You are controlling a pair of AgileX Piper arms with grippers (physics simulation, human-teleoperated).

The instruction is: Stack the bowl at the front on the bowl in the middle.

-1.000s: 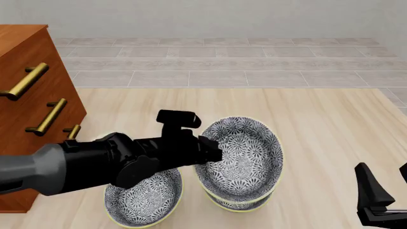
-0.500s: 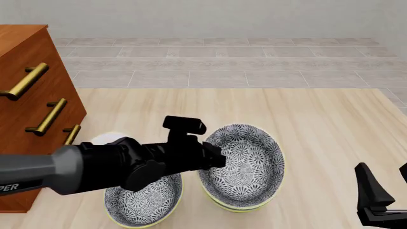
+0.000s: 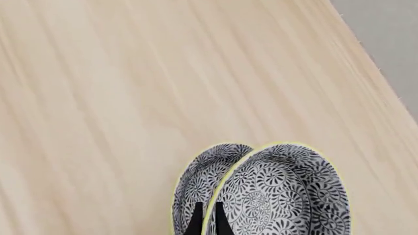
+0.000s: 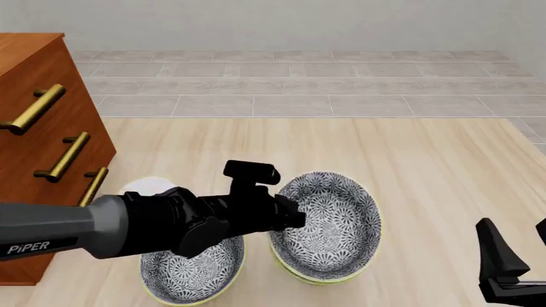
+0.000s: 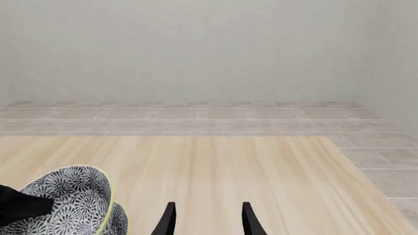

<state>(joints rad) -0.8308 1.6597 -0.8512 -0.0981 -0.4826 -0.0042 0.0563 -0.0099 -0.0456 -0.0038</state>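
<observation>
The bowl at the front [image 4: 333, 220], grey-and-white floral with a pale yellow rim, hangs tilted with my left gripper [image 4: 288, 214] shut on its left rim. It sits low over the bowl in the middle [image 4: 318, 280], of which only a sliver of rim shows beneath it. In the left wrist view both fingers [image 3: 197, 221] pinch the rim of the held bowl [image 3: 287, 191], and the lower bowl [image 3: 199, 174] peeks out behind. My right gripper [image 4: 520, 252] stands open at the front right, away from the bowls; its wrist view shows it [image 5: 209, 220] with nothing in it.
A third alike bowl [image 4: 192, 268] rests at the front left under my left arm. A small white plate [image 4: 143, 187] lies behind it, partly hidden. The wooden drawer cabinet [image 4: 43, 128] with brass handles stands at the left. The table's far edge [image 4: 307, 118] meets tiled floor.
My left gripper has carried the held bowl down and a little right, so it now sits lower over the bowl beneath. The right arm has not moved.
</observation>
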